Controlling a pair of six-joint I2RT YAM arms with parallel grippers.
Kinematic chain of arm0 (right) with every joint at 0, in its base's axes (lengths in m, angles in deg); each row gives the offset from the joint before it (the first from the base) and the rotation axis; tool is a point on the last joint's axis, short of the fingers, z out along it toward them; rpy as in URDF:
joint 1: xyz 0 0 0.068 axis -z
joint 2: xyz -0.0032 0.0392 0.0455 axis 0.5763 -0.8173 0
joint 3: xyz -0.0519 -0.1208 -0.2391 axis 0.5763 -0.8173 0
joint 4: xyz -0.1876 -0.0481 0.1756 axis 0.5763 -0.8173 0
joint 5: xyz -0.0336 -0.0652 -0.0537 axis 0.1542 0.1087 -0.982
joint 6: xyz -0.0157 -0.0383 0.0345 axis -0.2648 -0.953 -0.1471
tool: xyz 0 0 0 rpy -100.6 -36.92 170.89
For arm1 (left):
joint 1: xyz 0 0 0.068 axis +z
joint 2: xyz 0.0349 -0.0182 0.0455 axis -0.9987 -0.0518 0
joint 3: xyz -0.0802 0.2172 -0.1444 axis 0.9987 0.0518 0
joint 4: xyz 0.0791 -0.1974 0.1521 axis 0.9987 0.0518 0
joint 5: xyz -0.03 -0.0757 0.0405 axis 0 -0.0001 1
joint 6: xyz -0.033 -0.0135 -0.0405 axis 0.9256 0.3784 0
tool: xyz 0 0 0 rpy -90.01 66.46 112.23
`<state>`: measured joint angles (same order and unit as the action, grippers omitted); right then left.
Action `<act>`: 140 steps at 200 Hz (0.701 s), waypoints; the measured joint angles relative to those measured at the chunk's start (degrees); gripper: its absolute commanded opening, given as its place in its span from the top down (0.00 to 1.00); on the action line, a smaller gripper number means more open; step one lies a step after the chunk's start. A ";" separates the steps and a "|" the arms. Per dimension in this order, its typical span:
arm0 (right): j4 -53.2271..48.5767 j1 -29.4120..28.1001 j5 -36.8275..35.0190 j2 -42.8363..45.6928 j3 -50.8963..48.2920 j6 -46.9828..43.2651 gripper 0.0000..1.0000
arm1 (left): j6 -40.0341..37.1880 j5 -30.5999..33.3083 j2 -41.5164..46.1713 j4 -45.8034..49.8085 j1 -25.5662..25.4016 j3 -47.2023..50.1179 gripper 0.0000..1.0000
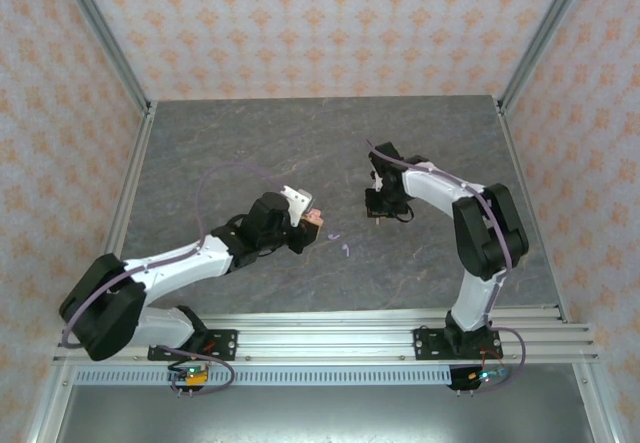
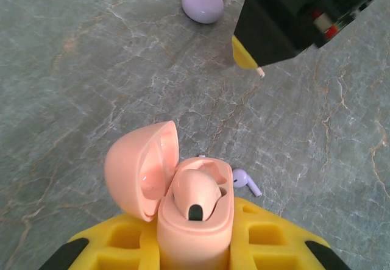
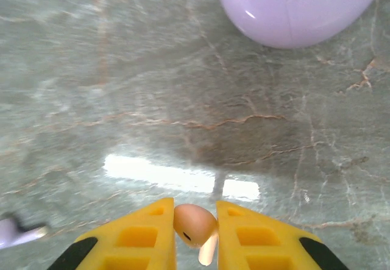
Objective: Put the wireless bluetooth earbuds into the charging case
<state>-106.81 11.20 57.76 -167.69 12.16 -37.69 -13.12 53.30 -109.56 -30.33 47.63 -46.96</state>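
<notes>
My left gripper (image 2: 194, 221) (image 1: 307, 226) is shut on the open pink charging case (image 2: 195, 233), whose lid (image 2: 139, 169) is swung back to the left. One pale pink earbud (image 2: 195, 192) sits in the case; the well beside it is open. My right gripper (image 3: 195, 214) (image 1: 383, 211) is shut on another pale pink earbud (image 3: 192, 222), held above the table with its stem pointing down. In the left wrist view that gripper (image 2: 259, 63) hangs at the upper right. A lilac earbud (image 2: 245, 180) (image 1: 346, 251) lies just beyond the pink case, and a second lilac earbud (image 1: 335, 236) lies near it.
A closed lilac case (image 2: 203, 3) (image 3: 298, 5) lies on the grey marble table (image 1: 250, 153), right beside my right gripper. Metal frame posts and patterned walls border the table on three sides.
</notes>
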 measured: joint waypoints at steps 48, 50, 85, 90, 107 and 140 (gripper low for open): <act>3.72 -0.74 4.92 9.40 -1.75 0.11 0.80 | -0.02 -3.48 -7.58 -11.30 0.00 0.20 0.97; 3.85 -0.76 5.16 9.79 -1.77 0.11 0.80 | 0.00 -3.65 -7.80 -11.85 0.00 0.22 0.97; 4.98 -1.18 8.00 15.45 -1.90 0.28 0.79 | 0.55 -6.25 -10.21 -21.07 0.00 0.85 0.97; 5.11 -1.27 8.28 16.06 -1.90 0.31 0.79 | 0.81 -6.62 -10.51 -22.12 0.00 0.92 0.97; 5.42 -1.66 9.20 18.01 -1.92 0.50 0.79 | 1.90 -7.76 -11.41 -25.68 0.00 0.98 0.97; 6.29 -2.12 10.40 20.96 -1.92 1.27 0.79 | 4.72 -9.42 -11.91 -31.61 0.00 0.98 0.97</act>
<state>-100.51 9.08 68.16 -146.73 10.23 -36.43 -8.40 43.88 -121.47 -61.94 47.63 -45.98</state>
